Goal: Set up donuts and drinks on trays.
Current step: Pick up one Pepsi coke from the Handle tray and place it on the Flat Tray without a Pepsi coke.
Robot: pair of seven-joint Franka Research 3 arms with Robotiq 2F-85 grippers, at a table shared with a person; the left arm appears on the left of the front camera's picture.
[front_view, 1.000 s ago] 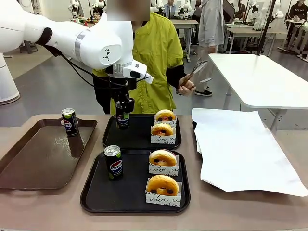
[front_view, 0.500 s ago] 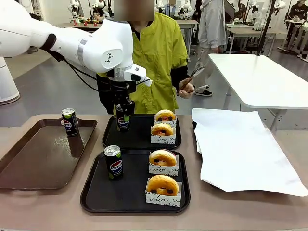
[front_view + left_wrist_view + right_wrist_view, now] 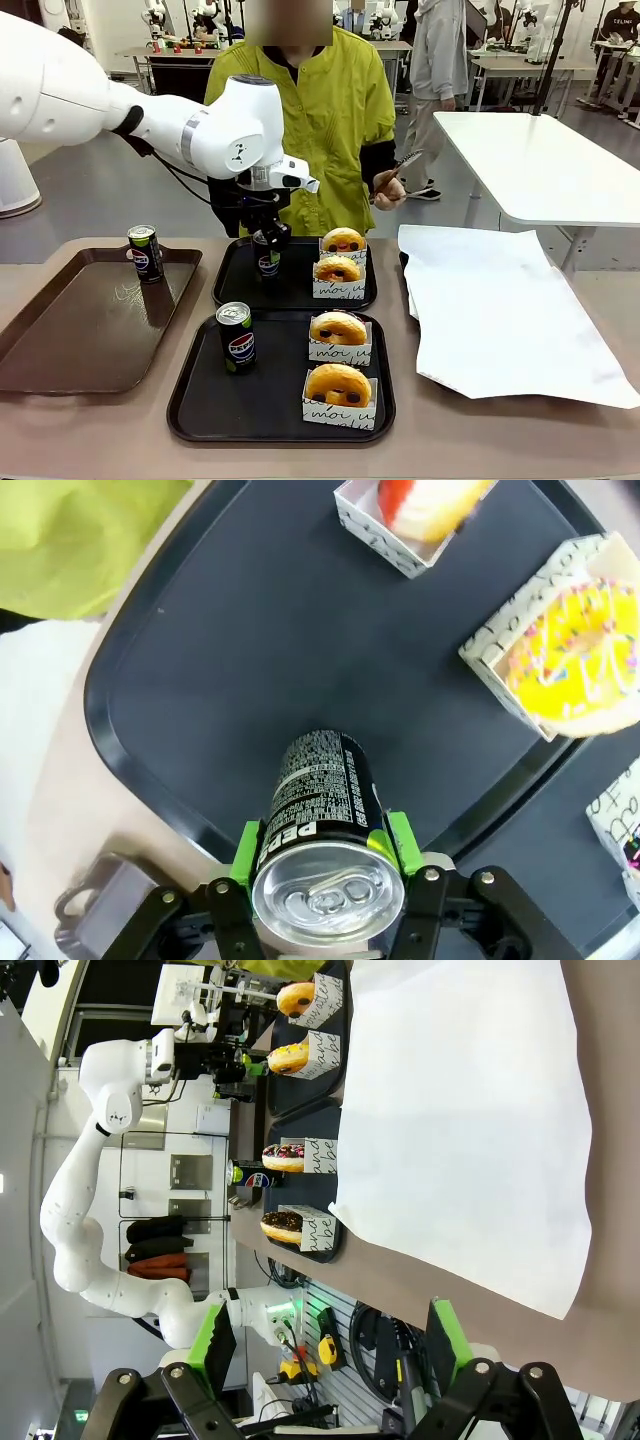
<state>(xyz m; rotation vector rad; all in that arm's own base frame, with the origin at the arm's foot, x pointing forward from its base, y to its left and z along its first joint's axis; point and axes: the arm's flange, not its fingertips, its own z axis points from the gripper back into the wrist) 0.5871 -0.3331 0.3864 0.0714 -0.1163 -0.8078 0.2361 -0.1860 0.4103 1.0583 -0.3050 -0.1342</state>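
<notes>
Left claw (image 3: 268,243) has come down since a second ago — the can (image 3: 322,810) it carried now stands on the far black tray (image 3: 232,292), far-left area, well apart from the two donuts on that tray; compare a second back, when the can hung above the tray with the arm higher; wrist view now shows the green pads (image 3: 400,840) flanking the can near its top, jaws looking eased apart rather than clamped — from the front I can't confirm a gap, so I read it as just released, pads beside the can; my judgement: this tray now has its drink plus two donuts, so it matches the near tray (image 3: 190,400); what's left for me is to lift clear without tipping the can.

Right claw (image 3: 330,1345) — jaws wide apart, nothing between them, hanging off beside the tabletop (image 3: 480,430) near the white paper sheet (image 3: 500,310).

Counts:
- black trays: two; far one and near one, edge to edge
- brown tray (image 3: 60,350): one, on my left
- cans: three — one under my left claw, one on the near tray (image 3: 236,338), one on the brown tray (image 3: 145,252)
- donuts in paper sleeves: four — two on the far tray (image 3: 343,240) (image 3: 337,269), two on the near tray (image 3: 338,328) (image 3: 338,383)

Person (image 3: 330,120) stands at the far side holding tongs (image 3: 405,150); not touching the trays.
</notes>
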